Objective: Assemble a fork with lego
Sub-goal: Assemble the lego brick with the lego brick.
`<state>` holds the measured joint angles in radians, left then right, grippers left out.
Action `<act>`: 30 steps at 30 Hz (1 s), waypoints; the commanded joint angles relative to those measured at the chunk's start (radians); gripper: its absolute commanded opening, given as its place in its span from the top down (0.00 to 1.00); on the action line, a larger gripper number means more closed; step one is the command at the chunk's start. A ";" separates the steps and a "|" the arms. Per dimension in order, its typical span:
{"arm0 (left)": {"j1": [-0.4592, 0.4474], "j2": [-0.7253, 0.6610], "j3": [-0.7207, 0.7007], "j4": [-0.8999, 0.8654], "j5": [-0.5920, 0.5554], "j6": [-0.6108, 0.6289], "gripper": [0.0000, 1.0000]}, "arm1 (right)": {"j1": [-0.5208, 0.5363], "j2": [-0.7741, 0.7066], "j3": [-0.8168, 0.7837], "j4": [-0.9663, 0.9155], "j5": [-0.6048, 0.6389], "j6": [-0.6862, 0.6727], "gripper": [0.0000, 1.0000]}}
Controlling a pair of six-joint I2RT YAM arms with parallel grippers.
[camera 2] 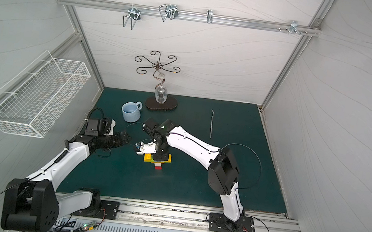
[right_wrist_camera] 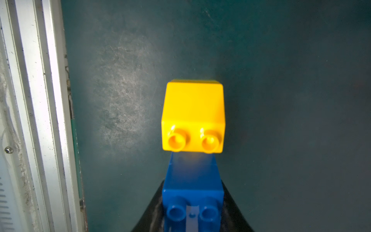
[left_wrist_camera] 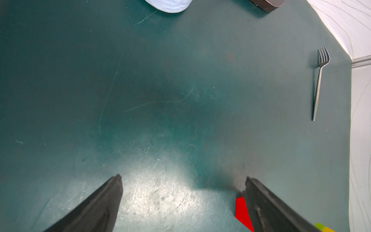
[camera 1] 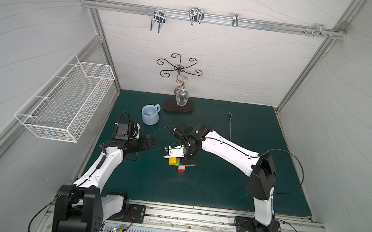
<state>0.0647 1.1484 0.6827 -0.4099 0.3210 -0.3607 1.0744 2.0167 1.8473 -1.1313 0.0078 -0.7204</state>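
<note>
The right fingers (right_wrist_camera: 234, 211) are clamping the blue brick (right_wrist_camera: 192, 186) of the fork (camera 1: 182, 167), with a yellow brick (right_wrist_camera: 193, 104) just beside it. The fork is lying flat mid-table (camera 1: 194, 191), its red brick (left_wrist_camera: 242, 211) pointing toward the arm bases. The left fingers (left_wrist_camera: 96, 206) are hanging spread wide and empty beside that red brick. A mug (camera 1: 149, 115) and a metal fork (left_wrist_camera: 319, 80) are sitting farther back.
</note>
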 commanded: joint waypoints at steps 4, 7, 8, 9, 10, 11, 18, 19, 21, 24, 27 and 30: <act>0.009 -0.001 0.002 0.034 -0.003 -0.015 0.00 | 0.018 0.121 -0.031 -0.149 0.022 0.021 1.00; 0.009 -0.001 0.002 0.037 -0.002 -0.017 0.00 | 0.021 0.137 -0.043 -0.159 0.035 0.020 1.00; 0.009 -0.001 0.002 0.038 -0.002 -0.017 0.00 | 0.022 0.141 -0.046 -0.159 0.046 0.019 1.00; 0.009 -0.001 0.002 0.038 -0.002 -0.017 0.00 | 0.022 0.146 -0.048 -0.160 0.053 0.019 1.00; 0.010 -0.001 0.002 0.039 -0.002 -0.017 0.00 | 0.022 0.152 -0.049 -0.160 0.055 0.019 1.00; 0.010 -0.002 0.002 0.039 -0.002 -0.017 0.00 | 0.022 0.158 -0.052 -0.159 0.049 0.021 1.00; 0.012 -0.002 0.003 0.041 0.000 -0.017 0.00 | 0.018 0.183 -0.092 -0.147 0.007 0.022 1.00; 0.012 -0.003 0.003 0.041 0.000 -0.017 0.00 | 0.018 0.186 -0.092 -0.147 0.002 0.022 1.00; 0.012 -0.003 0.003 0.041 0.000 -0.017 0.00 | 0.016 0.191 -0.090 -0.146 -0.011 0.021 1.00; 0.012 -0.001 0.003 0.040 0.000 -0.017 0.00 | 0.016 0.197 -0.092 -0.148 -0.026 0.016 1.00; 0.011 -0.001 0.003 0.041 0.000 -0.017 0.00 | 0.016 0.198 -0.103 -0.144 -0.036 0.013 1.00; 0.012 0.000 0.003 0.043 0.001 -0.017 0.00 | 0.015 0.193 -0.107 -0.138 -0.042 0.014 1.00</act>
<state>0.0704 1.1484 0.6823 -0.3988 0.3210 -0.3634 1.0794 2.0670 1.8496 -1.1568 0.0032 -0.7055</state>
